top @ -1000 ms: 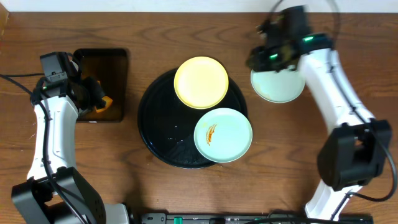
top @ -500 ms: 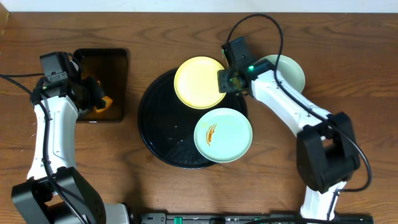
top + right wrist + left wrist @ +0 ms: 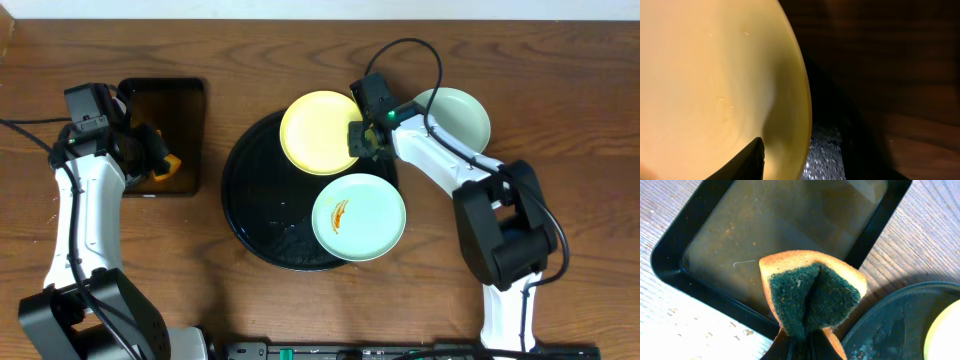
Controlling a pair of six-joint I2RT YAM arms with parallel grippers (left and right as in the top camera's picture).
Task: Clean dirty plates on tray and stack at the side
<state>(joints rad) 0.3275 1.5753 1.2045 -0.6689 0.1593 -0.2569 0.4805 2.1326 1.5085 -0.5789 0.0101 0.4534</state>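
So I've got two arms going here, and I'll place everything off the big round black tray (image 3: 258, 205) in the middle of the table (image 3: 580, 90). My left gripper (image 3: 804, 347) is clenched on the sponge (image 3: 810, 295), orange-backed with the green scrubby side folded in on itself. It sits just off the tray's left side, over the near edge of the smaller rectangular tray (image 3: 175, 108) with the brownish liquid in it. My right gripper (image 3: 360, 138) is at the tray's far right, right up on the rim of the pale yellow plate (image 3: 318, 132). From the wrist cam I see two dark fingers (image 3: 746, 161), one on either side of that plate's edge, but honestly I can't tell if I'm pinching it or just resting there. The yellow plate lies on the far part of the tray and hangs a bit past the rim. The mint plate with the orange smear (image 3: 358, 216) lies on the tray's near right part, reaching out to the rim. The other mint plate (image 3: 462, 118) is off the tray, on the wood to its far right, partly behind my right arm.
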